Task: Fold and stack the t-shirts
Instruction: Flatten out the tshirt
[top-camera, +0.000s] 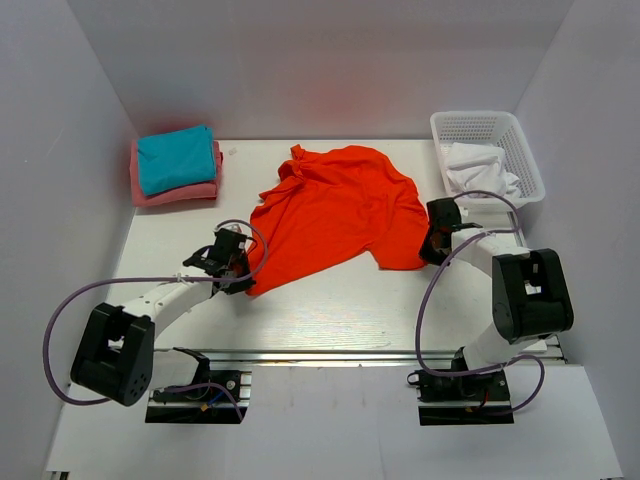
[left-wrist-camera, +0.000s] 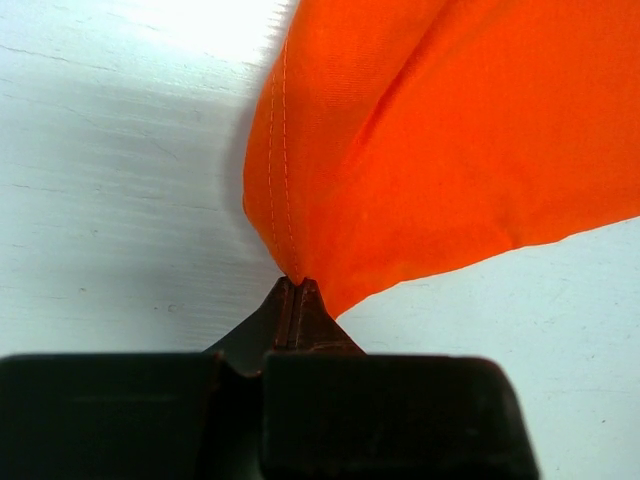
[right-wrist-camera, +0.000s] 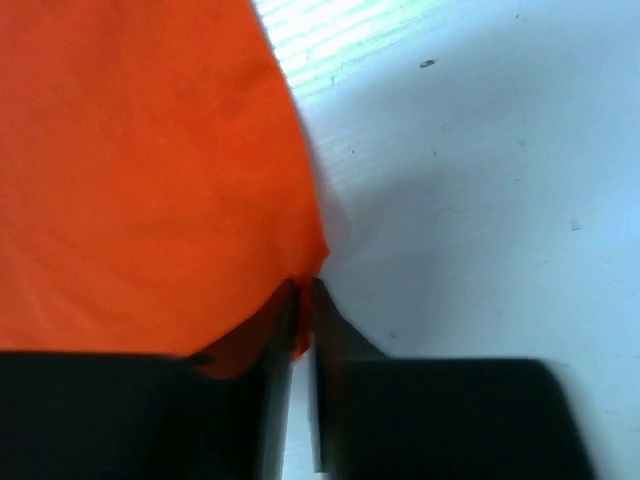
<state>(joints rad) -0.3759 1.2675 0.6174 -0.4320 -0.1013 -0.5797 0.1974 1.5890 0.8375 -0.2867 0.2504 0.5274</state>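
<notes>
The orange-red t-shirt (top-camera: 335, 215) lies spread and rumpled in the middle of the table. My left gripper (top-camera: 243, 272) is shut on its near-left hem corner; the left wrist view shows the cloth (left-wrist-camera: 440, 150) pinched at the fingertips (left-wrist-camera: 297, 285). My right gripper (top-camera: 432, 250) is shut on its right edge; the right wrist view shows the cloth (right-wrist-camera: 140, 170) caught between the closed fingers (right-wrist-camera: 305, 290). A folded teal t-shirt (top-camera: 177, 158) lies on a folded pink one (top-camera: 170, 192) at the back left. White t-shirts (top-camera: 478, 168) lie in the basket.
A white plastic mesh basket (top-camera: 520, 150) stands at the back right. White walls enclose the table on the left, back and right. The arm bases sit on a metal rail (top-camera: 330, 355) at the near edge.
</notes>
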